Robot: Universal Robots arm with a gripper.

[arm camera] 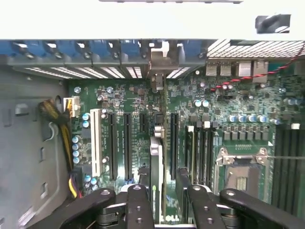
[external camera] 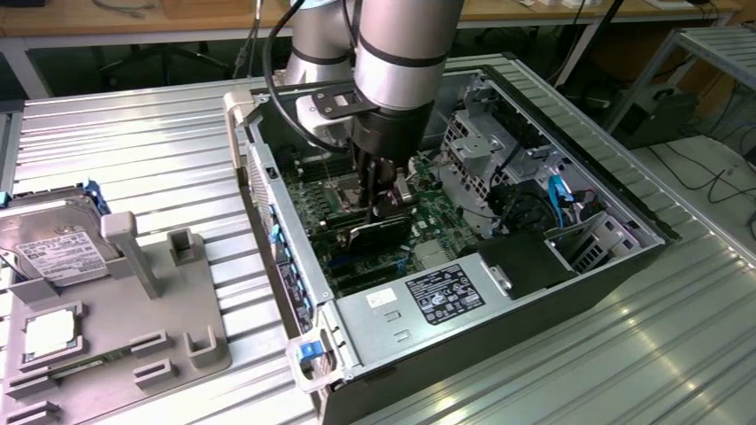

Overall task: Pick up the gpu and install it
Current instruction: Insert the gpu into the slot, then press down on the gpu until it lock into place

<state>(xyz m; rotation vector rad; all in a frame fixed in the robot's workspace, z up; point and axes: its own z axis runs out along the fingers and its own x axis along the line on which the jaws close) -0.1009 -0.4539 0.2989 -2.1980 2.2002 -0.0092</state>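
We note the gripper [arm camera: 159, 200] clamped on the gpu [arm camera: 156, 162], held edge-down so it meets the motherboard [arm camera: 238, 109] slots directly below.

The gpu [external camera: 381, 232] was partly hidden behind the gripper [external camera: 384, 212] inside the computer case [external camera: 614, 204]. In the wrist view the gpu [arm camera: 157, 181] appeared edge-on, its lower end cut off behind the fingers [arm camera: 138, 205]. Beside the case, the hard drive [external camera: 53, 243] ran off the exterior view's left edge.
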